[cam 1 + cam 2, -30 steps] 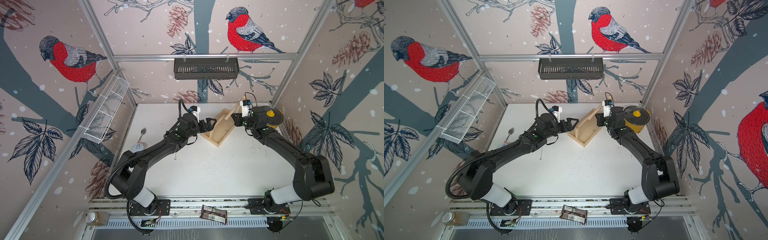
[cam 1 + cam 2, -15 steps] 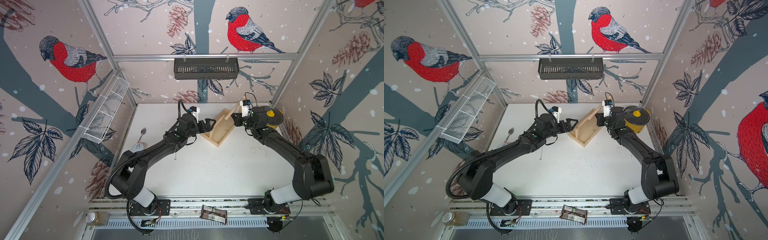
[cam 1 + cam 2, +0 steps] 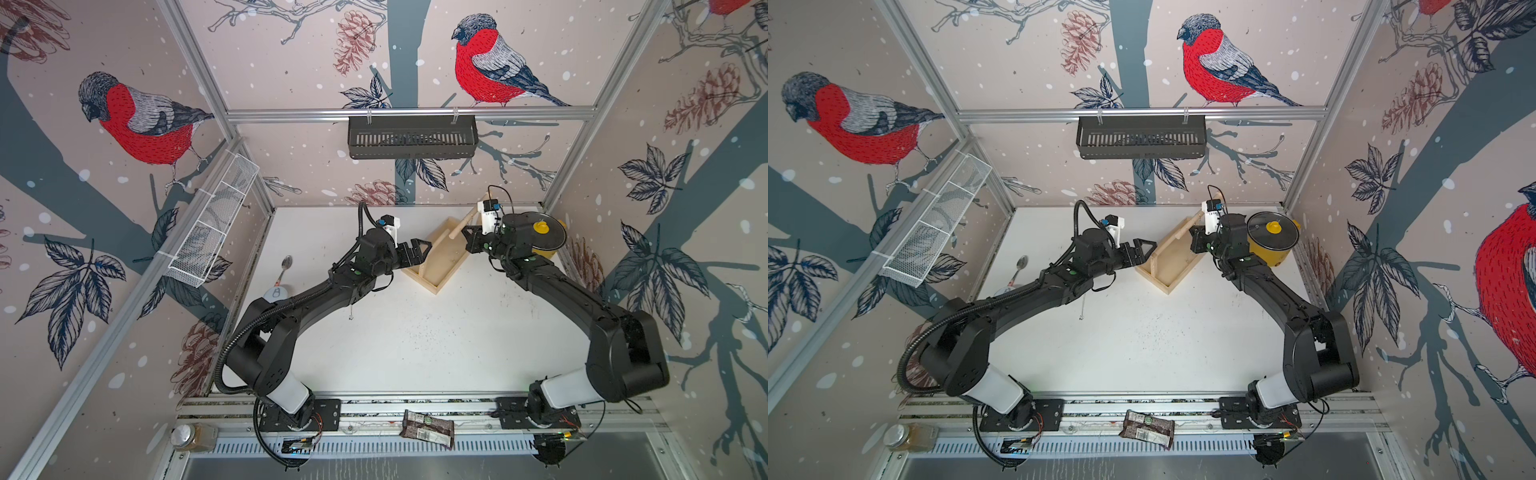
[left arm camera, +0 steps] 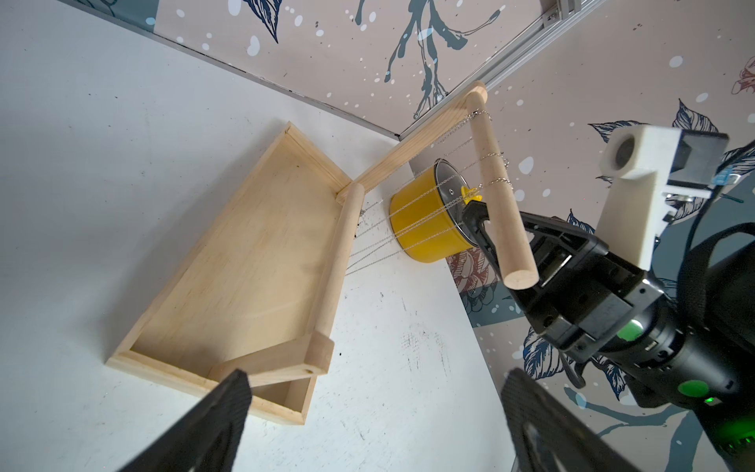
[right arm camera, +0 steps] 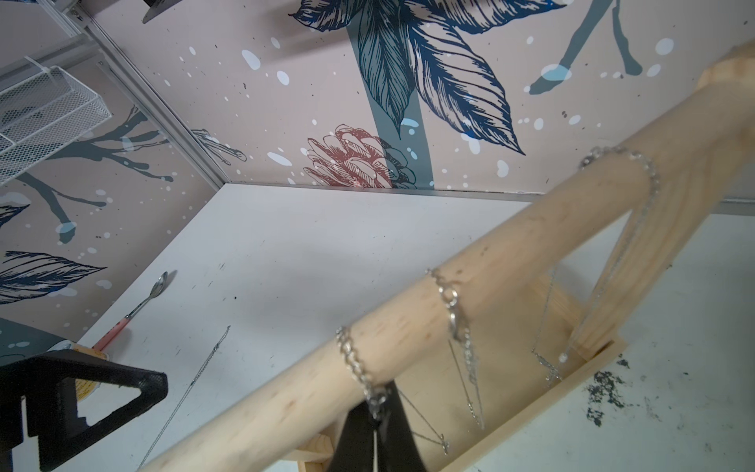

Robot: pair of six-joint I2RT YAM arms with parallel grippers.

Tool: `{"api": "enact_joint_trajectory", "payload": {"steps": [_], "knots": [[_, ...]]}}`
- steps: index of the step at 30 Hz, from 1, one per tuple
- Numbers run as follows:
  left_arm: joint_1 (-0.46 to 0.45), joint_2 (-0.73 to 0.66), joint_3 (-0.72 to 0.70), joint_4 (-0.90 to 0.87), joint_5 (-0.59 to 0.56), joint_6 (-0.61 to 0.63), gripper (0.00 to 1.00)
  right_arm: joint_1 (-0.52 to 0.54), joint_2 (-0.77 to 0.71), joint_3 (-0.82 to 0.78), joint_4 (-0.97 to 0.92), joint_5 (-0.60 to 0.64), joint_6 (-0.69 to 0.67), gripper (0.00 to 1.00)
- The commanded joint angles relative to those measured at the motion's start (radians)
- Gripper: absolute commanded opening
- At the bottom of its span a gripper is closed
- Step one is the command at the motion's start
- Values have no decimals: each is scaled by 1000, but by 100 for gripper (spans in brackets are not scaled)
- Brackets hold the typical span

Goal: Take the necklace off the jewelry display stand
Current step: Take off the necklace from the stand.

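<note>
Stand: the jewelry display stand (image 3: 436, 270) sits at the back middle of the white table (image 3: 415, 353); its tray base lies flat, just beside the yellow pot (image 3: 1268, 255); both top views show it there (image 3: 1173, 270).
Crossbar: the long round crossbar (image 5: 490, 294) runs out from the top of the upright post; from the left wrist view its free end (image 4: 519, 278) points towards the left arm.
Necklaces: three silver chains hang over the crossbar; the chunky-link necklace (image 5: 355, 359) is the one nearest the free end; a clasped chain (image 5: 451, 302) hangs mid-bar; a beaded chain (image 5: 637, 163) hangs closest to the post; their lower loops dangle over the tray.
Right gripper: the right gripper (image 5: 378, 425) sits just under the crossbar; its jaws are pinched together on the chunky-link necklace where it drops off the bar; the left wrist view shows the same black fingers (image 4: 476, 220) against the bar's side.
Left gripper: the left gripper (image 3: 419, 249) hovers by the near end of the tray; its jaws are spread wide and hold nothing (image 4: 376, 376); I can't tell whether a finger brushes the wood.
Table: a pink-handled spoon (image 5: 155, 294) lies near the left edge; a thin loose chain (image 5: 204, 363) lies on the white surface beside the left arm.
Walls: a black slotted basket (image 3: 411, 137) hangs on the back rail; a white wire basket (image 3: 212, 224) hangs on the left side.
</note>
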Motion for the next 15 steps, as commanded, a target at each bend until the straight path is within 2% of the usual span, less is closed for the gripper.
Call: {"api": "enact_joint_trajectory", "payload": {"steps": [1,15], "knots": [[3,5,7,37,8,-7,97,4,-15,10,6,10,-12,6],[3,4,-2,29,7,-7,97,29,-51,19,-23,25,-17,5]]}}
